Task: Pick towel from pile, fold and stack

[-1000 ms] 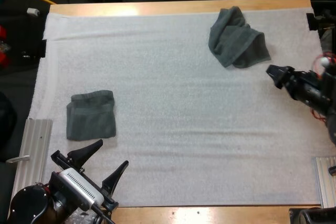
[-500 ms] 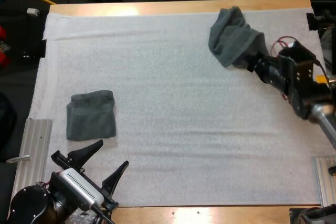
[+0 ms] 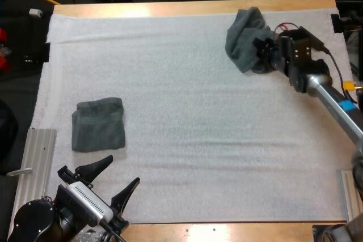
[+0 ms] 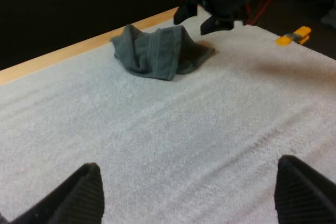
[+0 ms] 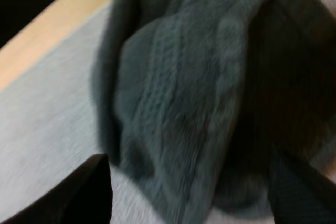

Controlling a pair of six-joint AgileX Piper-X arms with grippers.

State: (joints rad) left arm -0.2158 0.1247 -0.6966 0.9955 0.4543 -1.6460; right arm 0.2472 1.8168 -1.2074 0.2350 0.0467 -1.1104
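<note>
Step in hand, as we judge it: picking the crumpled towel (image 3: 245, 41) off the far right of the mat (image 3: 187, 111), close to the table's far edge. Our right gripper (image 3: 262, 49) is at the towel's right flank, arm stretched in low from the right side, wrist pointing toward the heap. Its fingers (image 5: 79, 192) stand wide apart with the cloth bulging between and ahead of them; nothing is pinched yet. To do this well, we reckon the fingers should sink onto a raised ridge or a free edge before closing, not onto the thick middle, so that one layer lifts and the towel opens out for folding. Biting too shallow risks a slip; too deep drags the mat's pile. Our left gripper (image 3: 122, 169) waits at the near left corner, jaws spread, holding nothing, fingertips aimed out over the mat. The folded towel (image 3: 98, 124) lies flat just beyond it, well apart from the crumpled one; that is where the stack belongs.
</note>
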